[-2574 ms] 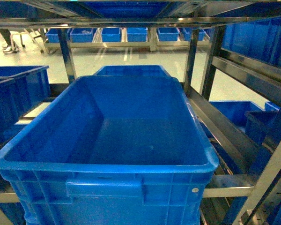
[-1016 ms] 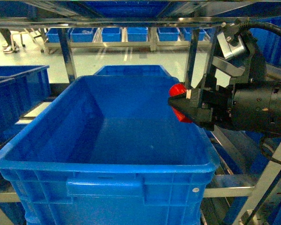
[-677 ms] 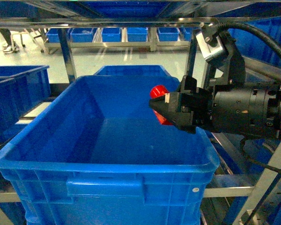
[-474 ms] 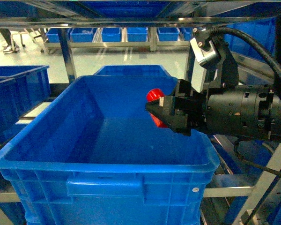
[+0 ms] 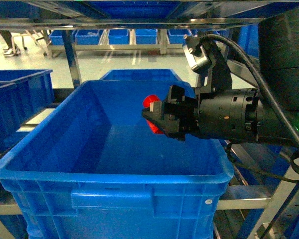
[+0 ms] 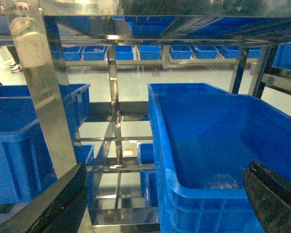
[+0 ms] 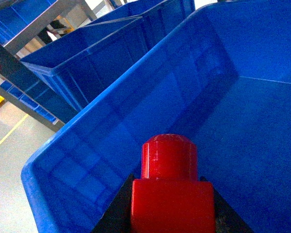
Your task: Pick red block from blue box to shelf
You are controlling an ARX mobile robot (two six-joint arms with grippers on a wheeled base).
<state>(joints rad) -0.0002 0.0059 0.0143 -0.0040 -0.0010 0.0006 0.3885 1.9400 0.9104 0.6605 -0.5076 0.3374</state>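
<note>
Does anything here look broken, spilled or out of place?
Nothing stands out. The right gripper holds the red block squarely over the big blue crate, which sits level on the shelf and looks undamaged.

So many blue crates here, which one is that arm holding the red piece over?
The big front crate; the right tool holds the red block above its bare floor.

Steel shelf (image 5: 72, 59), dark blue crate (image 5: 114, 184) on its rails
</note>
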